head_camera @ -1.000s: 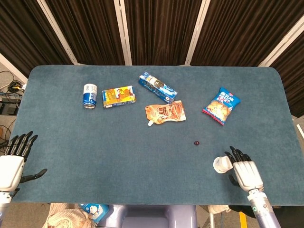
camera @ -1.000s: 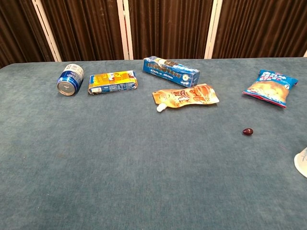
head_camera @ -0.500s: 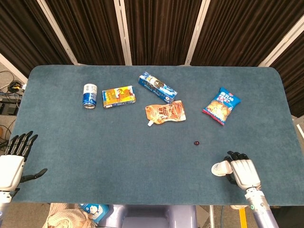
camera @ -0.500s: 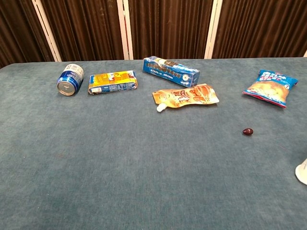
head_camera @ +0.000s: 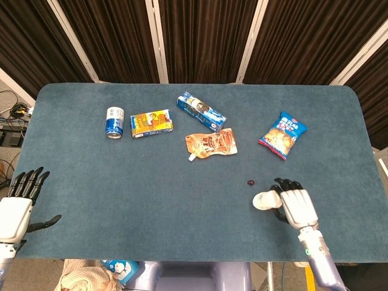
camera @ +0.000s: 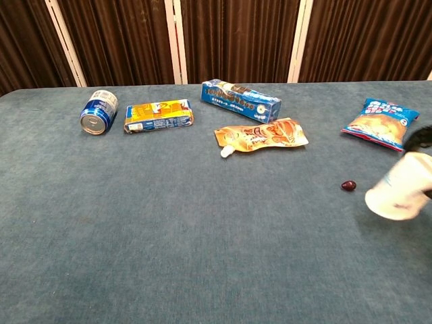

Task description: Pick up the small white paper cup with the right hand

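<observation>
In my right hand (head_camera: 296,207) sits the small white paper cup (head_camera: 264,200), fingers wrapped round it, tipped sideways above the desk (head_camera: 151,182); my left hand (head_camera: 17,203) hangs spread, holding nothing.

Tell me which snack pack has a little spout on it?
The orange flat pouch in the middle of the blue table. A white spout sticks out of its corner. The yellow box, long blue box and blue chip bag have none.

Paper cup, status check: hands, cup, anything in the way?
Right hand grips the small white paper cup, tilted, off the table. Left hand open, idle. Small dark red object beside the cup, apart.
</observation>
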{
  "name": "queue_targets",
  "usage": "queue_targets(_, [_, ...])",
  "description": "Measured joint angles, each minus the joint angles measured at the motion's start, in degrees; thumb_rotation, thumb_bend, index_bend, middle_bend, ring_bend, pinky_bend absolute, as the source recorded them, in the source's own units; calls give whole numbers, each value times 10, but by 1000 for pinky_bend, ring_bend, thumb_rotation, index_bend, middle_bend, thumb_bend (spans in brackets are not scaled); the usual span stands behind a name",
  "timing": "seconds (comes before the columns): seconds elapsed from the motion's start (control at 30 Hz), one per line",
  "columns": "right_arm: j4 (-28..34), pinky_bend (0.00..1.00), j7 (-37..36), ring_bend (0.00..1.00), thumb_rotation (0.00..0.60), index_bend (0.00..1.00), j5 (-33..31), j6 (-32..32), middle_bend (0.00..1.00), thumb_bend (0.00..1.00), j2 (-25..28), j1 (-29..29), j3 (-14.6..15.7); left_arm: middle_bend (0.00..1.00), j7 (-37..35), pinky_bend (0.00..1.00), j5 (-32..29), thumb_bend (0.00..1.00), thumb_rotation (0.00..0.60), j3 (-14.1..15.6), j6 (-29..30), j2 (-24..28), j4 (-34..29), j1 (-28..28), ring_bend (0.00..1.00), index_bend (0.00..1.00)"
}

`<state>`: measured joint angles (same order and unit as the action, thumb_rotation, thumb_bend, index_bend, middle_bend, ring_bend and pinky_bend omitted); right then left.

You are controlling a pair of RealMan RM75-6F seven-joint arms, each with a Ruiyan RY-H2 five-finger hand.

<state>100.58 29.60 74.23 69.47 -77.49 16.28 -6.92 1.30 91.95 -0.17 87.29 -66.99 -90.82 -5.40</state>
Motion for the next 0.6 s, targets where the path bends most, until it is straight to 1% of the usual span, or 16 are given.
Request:
queue_targets(0.13, [-10, 242, 23, 212, 600, 422, -33, -7, 223, 437, -28, 22, -24, 0, -7, 0, -2, 15, 600, 0, -3, 3, -2, -1, 0, 0])
queue_targets(0.33, [-52, 242, 48, 211, 600, 421, -79, -16, 223, 438, -67, 53, -47, 0, -13, 0, -3, 15, 600, 1, -7, 7, -5, -2, 0, 0])
queue_targets(0.6, [-110, 242, 58, 211, 600, 422, -115, -23, 223, 437, -102, 72, -52, 0, -18, 0, -3, 15, 600, 3, -9, 9, -7, -3, 0, 0])
